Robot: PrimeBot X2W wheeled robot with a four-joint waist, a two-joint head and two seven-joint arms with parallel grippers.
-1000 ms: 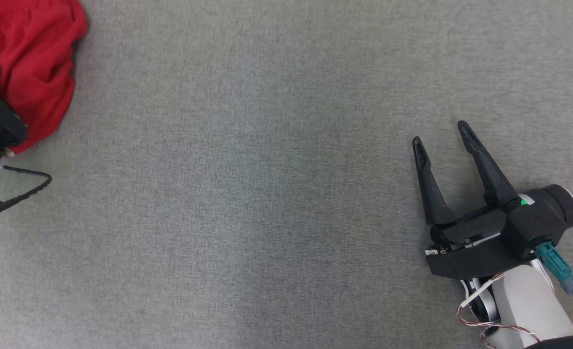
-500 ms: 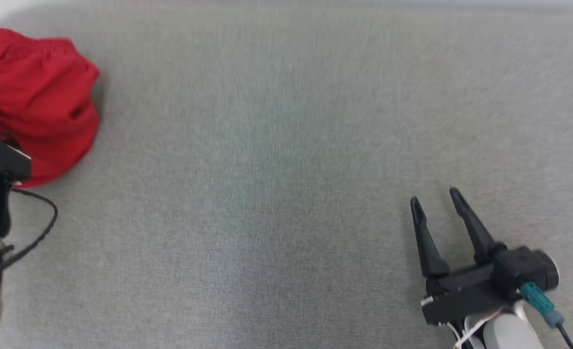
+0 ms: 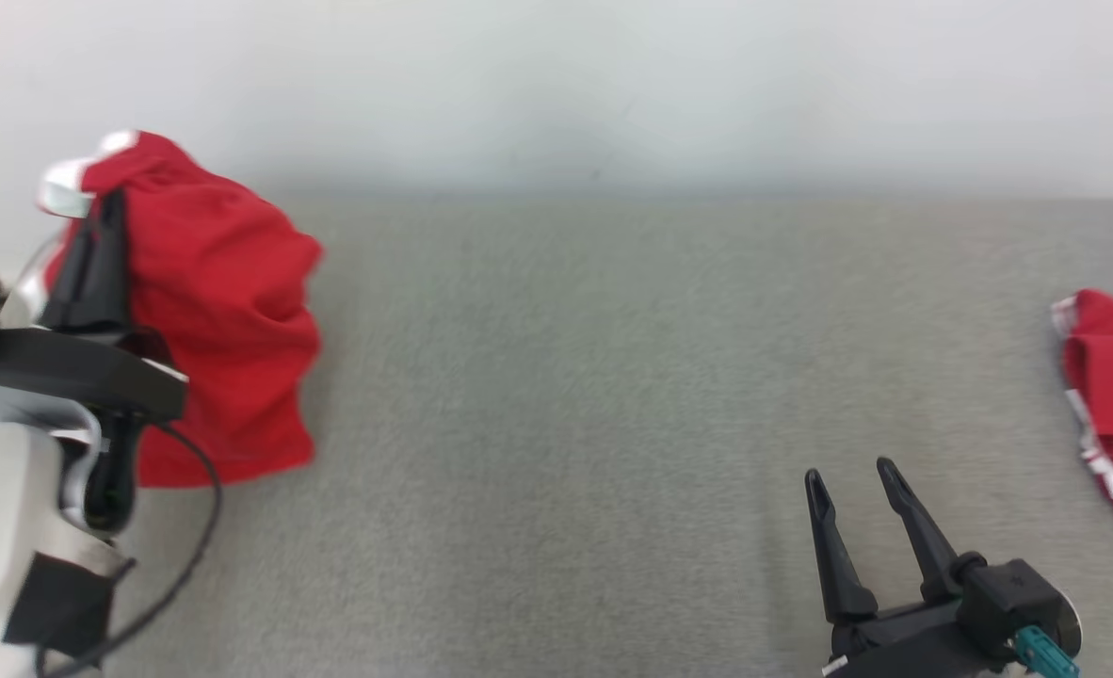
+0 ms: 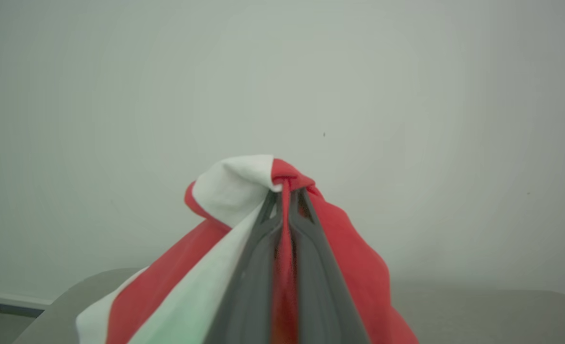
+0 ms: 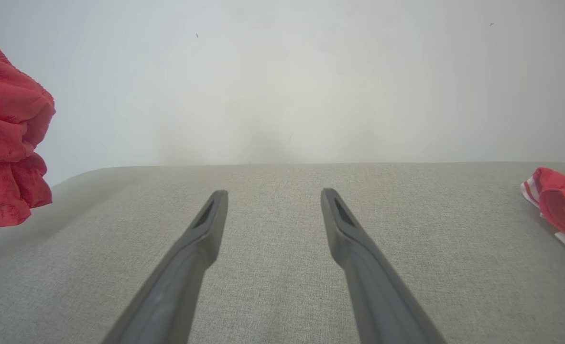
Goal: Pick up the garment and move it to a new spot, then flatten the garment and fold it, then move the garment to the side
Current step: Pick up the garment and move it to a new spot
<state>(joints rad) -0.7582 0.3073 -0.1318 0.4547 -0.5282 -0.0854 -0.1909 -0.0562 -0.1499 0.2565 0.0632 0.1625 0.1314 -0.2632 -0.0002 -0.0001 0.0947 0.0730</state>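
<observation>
The left pincer (image 3: 107, 202) is clamped tight on a bunched fold of the red garment (image 3: 227, 330), at a part where its white trim meets the red. The left wrist view shows cloth squeezed between the two fingers and draping down on both sides. The garment hangs in a loose bundle at the left end of the grey surface (image 3: 566, 424). Whether its lowest hem brushes the fabric top is not clear. The right pincer (image 3: 849, 471) hovers low over the near right part, spread wide and holding nothing.

The carrying step looks to be in hand. To do it well, the bundle should travel high enough that no hem drags, toward the bare middle. It should stop well apart from the other red-and-white cloth (image 3: 1107, 395) lying at the far right. A slow descent would let the fabric spread rather than heap, and the wide right pincer could then take a free edge for flattening.
</observation>
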